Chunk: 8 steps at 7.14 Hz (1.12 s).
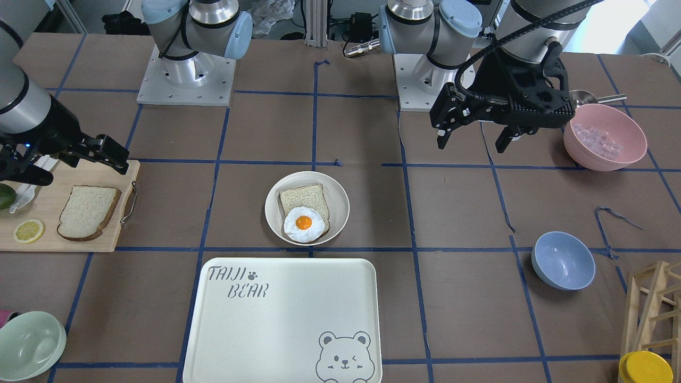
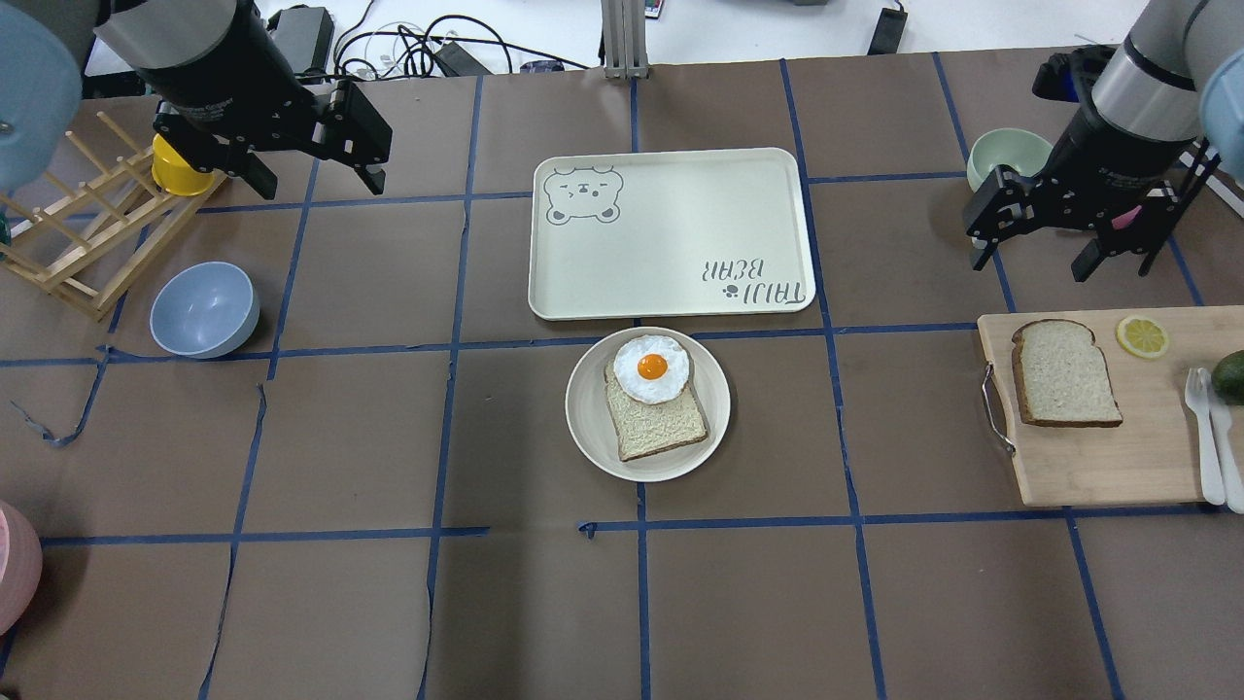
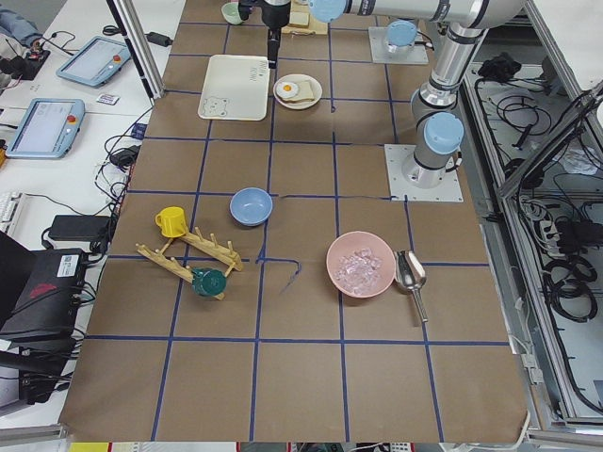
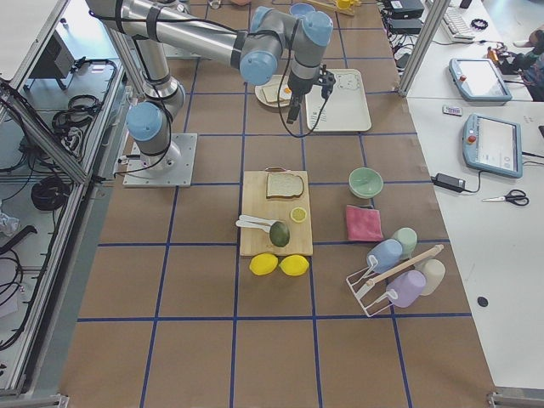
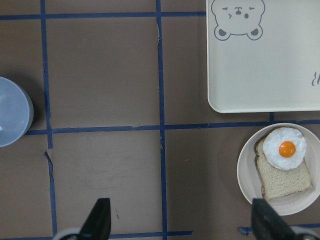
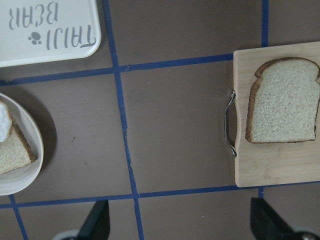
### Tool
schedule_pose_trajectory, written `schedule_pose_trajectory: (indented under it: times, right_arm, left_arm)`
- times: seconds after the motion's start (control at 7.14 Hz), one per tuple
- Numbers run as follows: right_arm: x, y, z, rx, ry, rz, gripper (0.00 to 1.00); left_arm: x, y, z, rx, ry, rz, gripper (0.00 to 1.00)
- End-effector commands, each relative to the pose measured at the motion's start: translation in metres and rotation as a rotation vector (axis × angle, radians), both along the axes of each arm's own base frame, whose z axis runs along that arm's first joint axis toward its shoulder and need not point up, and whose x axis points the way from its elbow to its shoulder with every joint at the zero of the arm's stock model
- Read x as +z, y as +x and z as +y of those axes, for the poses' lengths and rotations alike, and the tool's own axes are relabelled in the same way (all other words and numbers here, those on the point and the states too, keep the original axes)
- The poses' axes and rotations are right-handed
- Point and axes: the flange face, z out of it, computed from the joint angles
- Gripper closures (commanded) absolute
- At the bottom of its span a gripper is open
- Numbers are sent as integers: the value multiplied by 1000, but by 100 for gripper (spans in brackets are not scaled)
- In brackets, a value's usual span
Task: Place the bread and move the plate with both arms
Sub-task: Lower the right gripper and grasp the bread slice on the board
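Right gripper hovers, jaws spread wide and holding nothing, just beyond the cutting board carrying the bread, likely staged for the pick; left gripper, likewise spread and empty, hangs well clear of the mid-table plate.

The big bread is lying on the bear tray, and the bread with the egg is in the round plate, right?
Not quite. The big bread lies on the wooden board, not on the bear tray; the overhead exterior view shows it. The bread with the egg is in the round plate, as you said.
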Motion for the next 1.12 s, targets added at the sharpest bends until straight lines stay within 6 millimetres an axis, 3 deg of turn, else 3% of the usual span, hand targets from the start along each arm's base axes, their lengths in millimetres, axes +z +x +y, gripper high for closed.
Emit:
schedule_pose_trajectory:
  times: [0.0, 0.42, 0.7, 0.98]
  right_arm:
    - [-65, -33, -20, -30, -9, 42, 0]
    - [-137, -80, -34, -100, -10, 59, 0]
    - [-159, -86, -35, -104, 41, 83, 26]
    - [-172, -86, -33, -105, 68, 84, 33]
  left_arm:
    - [0, 1, 0, 1, 0, 0, 0]
    - [-1, 1, 0, 1, 1, 0, 0]
    - [-1, 1, 0, 3, 1, 1, 0]
    - [-1, 1, 0, 1, 1, 1, 0]
